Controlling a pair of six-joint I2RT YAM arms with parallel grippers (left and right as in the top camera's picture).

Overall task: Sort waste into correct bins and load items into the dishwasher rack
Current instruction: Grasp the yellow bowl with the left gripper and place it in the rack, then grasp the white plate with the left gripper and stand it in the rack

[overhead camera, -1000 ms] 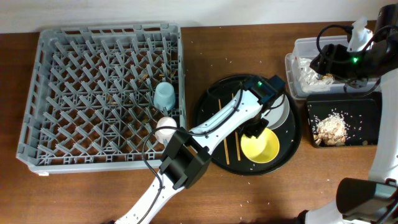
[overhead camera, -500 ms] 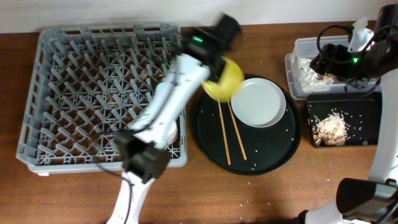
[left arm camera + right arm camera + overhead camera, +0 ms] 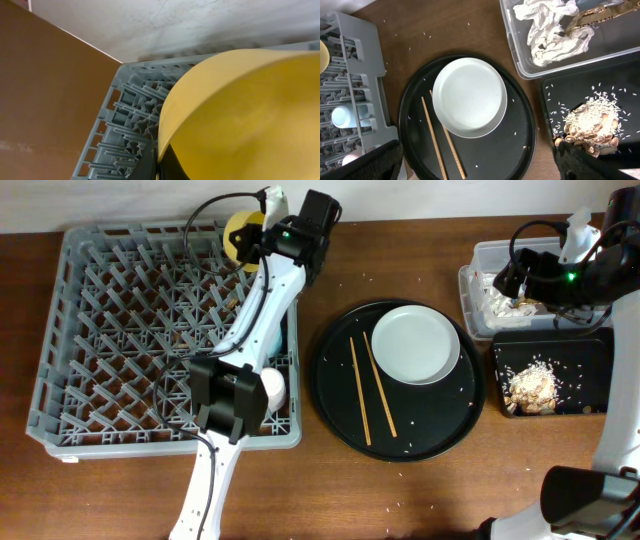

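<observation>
My left gripper (image 3: 262, 235) is shut on the yellow bowl (image 3: 240, 230) and holds it tilted over the back right corner of the grey dishwasher rack (image 3: 120, 330). In the left wrist view the bowl (image 3: 240, 115) fills the frame above the rack (image 3: 125, 130). The white plate (image 3: 415, 345) and two chopsticks (image 3: 360, 392) lie on the round black tray (image 3: 440, 425). A pinkish-white cup (image 3: 270, 387) stands in the rack. The light-blue cup (image 3: 342, 116) shows in the right wrist view. My right gripper (image 3: 525, 280) is open and empty above the clear tub (image 3: 480, 250).
The clear tub (image 3: 512, 55) holds the white napkin (image 3: 550, 35) and brown-gold wrapper (image 3: 597, 12). The black rectangular tray (image 3: 595, 355) holds tan food scraps (image 3: 530, 385) and rice. Loose rice grains dot the round tray and table. My left arm crosses the rack's right side.
My left gripper has lifted the yellow bowl off the round black tray and carried it left and back to the rack's far right corner. The right arm has not moved.
</observation>
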